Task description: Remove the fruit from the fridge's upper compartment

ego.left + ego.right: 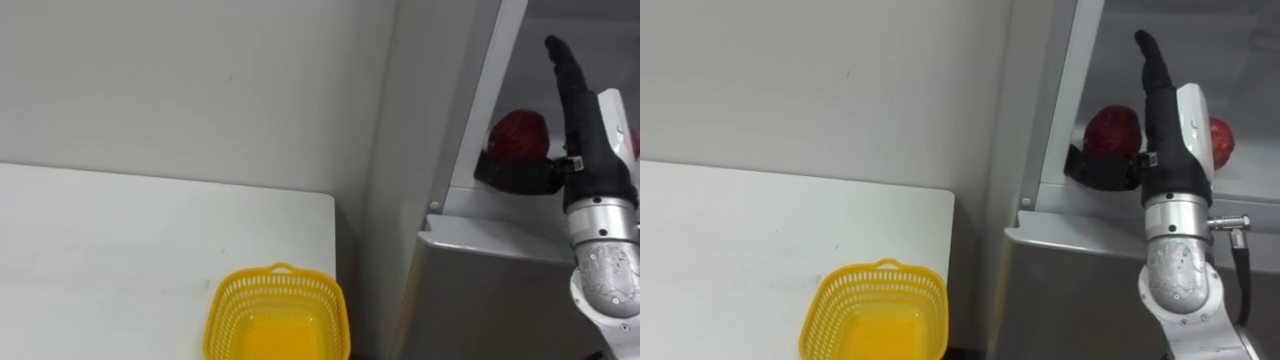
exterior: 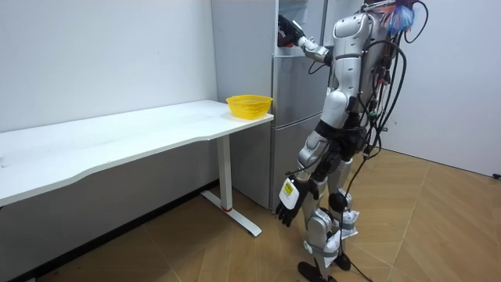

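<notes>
Red fruit (image 1: 1112, 130) at edge of fridge shelf (image 1: 1090, 193); straight-fingered right hand (image 1: 1170, 150) beside it.

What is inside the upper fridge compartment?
Two red round things, perhaps fruit: the left one sits just above the thumb of the right hand; the right one is half covered by that hand, whose fingers are straight. What lies deeper is hidden.

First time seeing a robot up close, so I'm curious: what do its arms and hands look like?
The right hand has black fingers and a white plate on its back, on a rounded silver forearm with a dark cable at the wrist. The left hand is black too, with a pale tag.
</notes>
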